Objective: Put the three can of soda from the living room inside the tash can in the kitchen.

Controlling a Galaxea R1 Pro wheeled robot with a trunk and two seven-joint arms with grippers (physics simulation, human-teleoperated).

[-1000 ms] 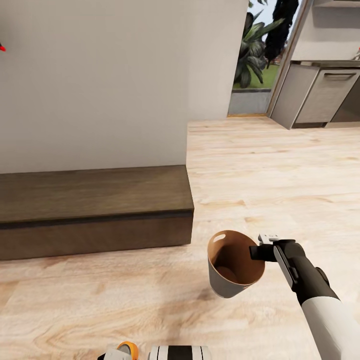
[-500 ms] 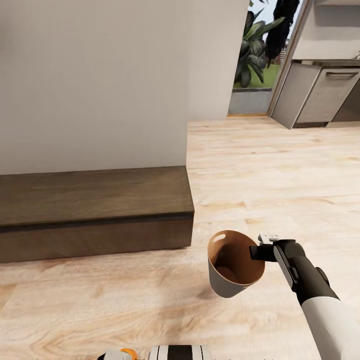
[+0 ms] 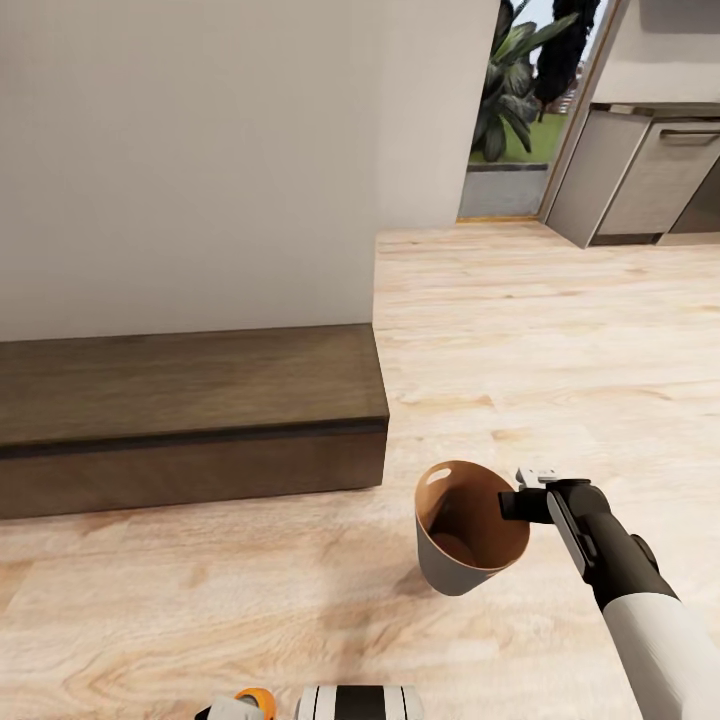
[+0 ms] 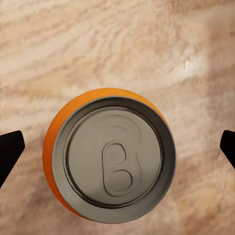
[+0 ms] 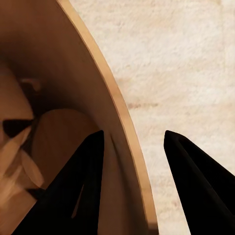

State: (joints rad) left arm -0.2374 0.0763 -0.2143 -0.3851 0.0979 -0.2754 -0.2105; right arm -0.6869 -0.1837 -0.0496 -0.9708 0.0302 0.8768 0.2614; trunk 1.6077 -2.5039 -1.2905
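Orange soda can with a silver-grey top (image 4: 108, 155) sits between the left gripper (image 4: 117, 149)'s wide-set black fingertips, though no contact shows, so I cannot tell if it is held. Over the light wood plank floor (image 3: 520, 330), the right gripper (image 3: 510, 505) pinches the rim of the pale grey, copper-lined tapered trash can (image 3: 470, 530), one finger inside, one outside. It looks like a carrying leg toward the grey kitchen cabinets (image 3: 640, 180); next call is driving on while keeping the bin upright.

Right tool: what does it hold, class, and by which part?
The right tool holds the trash can by its rim, one finger inside the wall, the other outside.
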